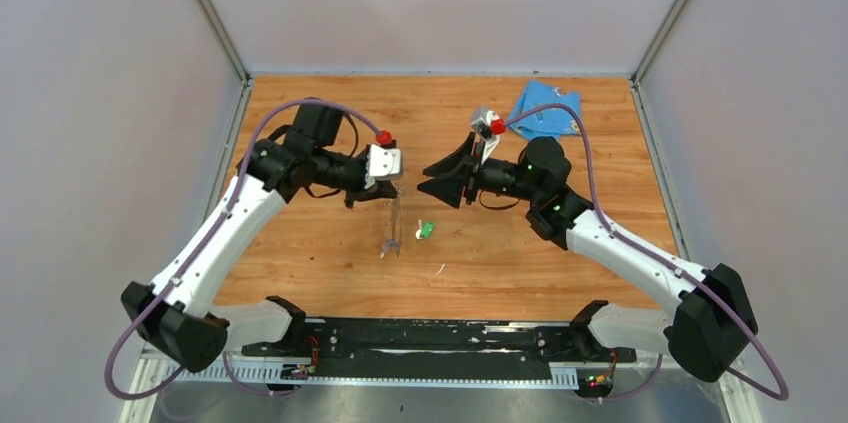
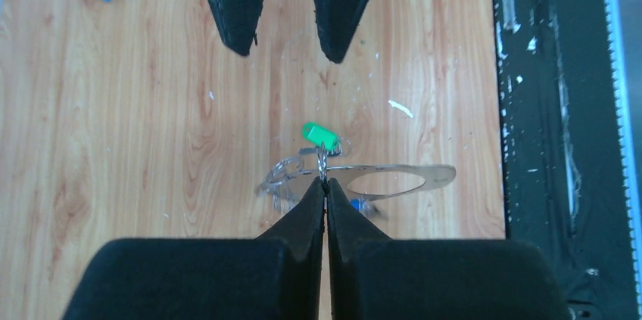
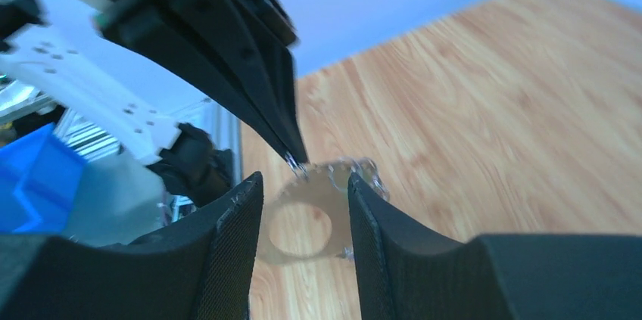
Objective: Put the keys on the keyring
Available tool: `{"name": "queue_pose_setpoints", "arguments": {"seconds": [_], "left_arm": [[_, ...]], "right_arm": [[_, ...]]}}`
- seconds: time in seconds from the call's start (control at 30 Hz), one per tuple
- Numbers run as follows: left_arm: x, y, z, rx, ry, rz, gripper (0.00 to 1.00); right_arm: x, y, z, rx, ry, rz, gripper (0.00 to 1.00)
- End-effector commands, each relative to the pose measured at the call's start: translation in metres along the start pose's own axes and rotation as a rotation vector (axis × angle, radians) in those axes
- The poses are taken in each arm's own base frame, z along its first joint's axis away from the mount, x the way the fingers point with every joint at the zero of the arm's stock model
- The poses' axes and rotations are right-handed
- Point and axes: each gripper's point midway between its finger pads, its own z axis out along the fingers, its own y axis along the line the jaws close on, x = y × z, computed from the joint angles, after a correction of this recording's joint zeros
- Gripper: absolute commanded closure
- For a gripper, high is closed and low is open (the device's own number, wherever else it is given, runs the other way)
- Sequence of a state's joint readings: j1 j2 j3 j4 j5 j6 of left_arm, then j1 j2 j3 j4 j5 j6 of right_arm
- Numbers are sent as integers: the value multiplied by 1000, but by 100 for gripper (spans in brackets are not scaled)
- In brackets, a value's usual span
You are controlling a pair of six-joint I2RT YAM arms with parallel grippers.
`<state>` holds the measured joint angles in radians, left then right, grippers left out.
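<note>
The left tool (image 2: 324, 185) is pressed together on the edge of the keyring (image 2: 394, 180), held up off the worktop (image 1: 560, 243). The band's long axis runs from that pinch toward the near edge. The right tool (image 1: 425, 180) faces it from just beside, fingers apart and holding nothing. From its own wrist view the ring (image 3: 303, 218) sits straight ahead, between its fingers. The green key (image 1: 426, 230) seems to lie on the worktop just to the ring's right, so the right arm is nearer. Whether it is already linked cannot be told. A blue speck at the ring, likely the blue key (image 2: 356, 204), shows beside the left fingers. No brand or writing can be read.
</note>
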<state>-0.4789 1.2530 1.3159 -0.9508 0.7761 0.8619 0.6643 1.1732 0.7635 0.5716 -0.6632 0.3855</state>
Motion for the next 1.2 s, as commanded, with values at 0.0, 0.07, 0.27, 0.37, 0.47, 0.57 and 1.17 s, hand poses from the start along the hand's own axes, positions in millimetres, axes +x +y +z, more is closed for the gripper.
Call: {"name": "queue_pose_setpoints", "arguments": {"seconds": [0.0, 0.07, 0.27, 0.37, 0.47, 0.57, 1.17], "left_arm": [[-35, -25, -22, 7, -127, -27, 100], [-45, -34, -31, 0, -161, -21, 100], [-69, -66, -61, -33, -259, 151, 100], [-76, -77, -71, -52, -286, 239, 100], [-79, -85, -77, -63, -300, 281, 100], [-79, -90, -78, -66, -299, 280, 100], [-80, -100, -87, -97, -301, 260, 100]], "right_arm": [[-25, 66, 10, -281, 45, -186, 54], [-27, 86, 13, -351, 87, -226, 54], [-43, 132, 4, -460, 121, -351, 55], [-45, 144, -1, -472, 160, -399, 55], [-50, 152, 0, -461, 162, -443, 55], [-53, 155, 8, -447, 183, -478, 56], [-29, 155, 42, -318, 414, -737, 65]]}}
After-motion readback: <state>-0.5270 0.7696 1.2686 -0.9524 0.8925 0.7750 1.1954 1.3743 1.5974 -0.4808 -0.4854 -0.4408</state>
